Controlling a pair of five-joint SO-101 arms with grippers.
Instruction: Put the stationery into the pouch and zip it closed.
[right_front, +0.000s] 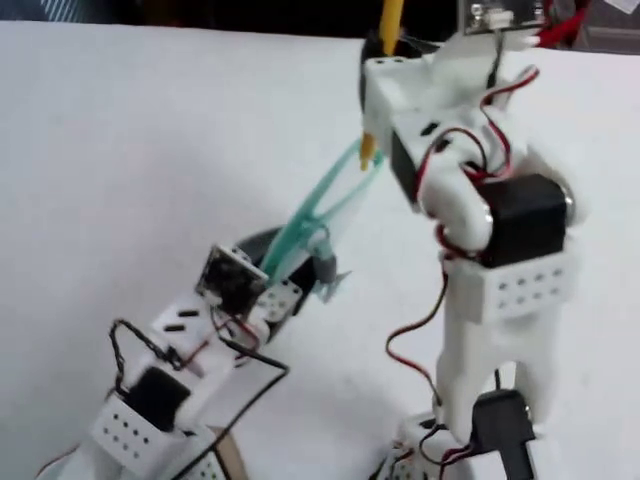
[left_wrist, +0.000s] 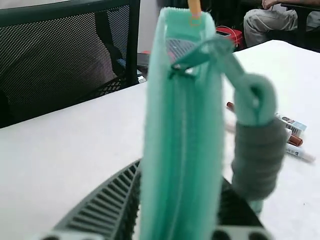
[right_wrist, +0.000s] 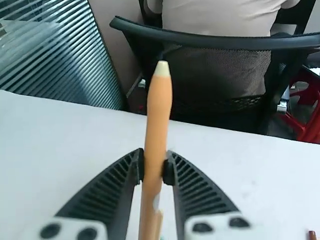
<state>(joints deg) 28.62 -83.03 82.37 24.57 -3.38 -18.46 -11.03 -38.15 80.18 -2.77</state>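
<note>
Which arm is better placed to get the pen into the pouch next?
Right. The right hand is shut on the orange pen, whose tip is at the top of the pouch; the left hand just holds it up.

White desk (right_front: 150, 150), plain matte top. Beyond its far edge stands a black mesh chair (left_wrist: 60, 55), backrest facing the desk. Red object (left_wrist: 231, 36) low behind the desk edge, kind unclear. From the right wrist: second mesh chair (right_wrist: 225, 42), curved black top rail, close to the desk. Horizontal blinds (right_wrist: 45, 45) beside it, slats grey-blue.
</note>
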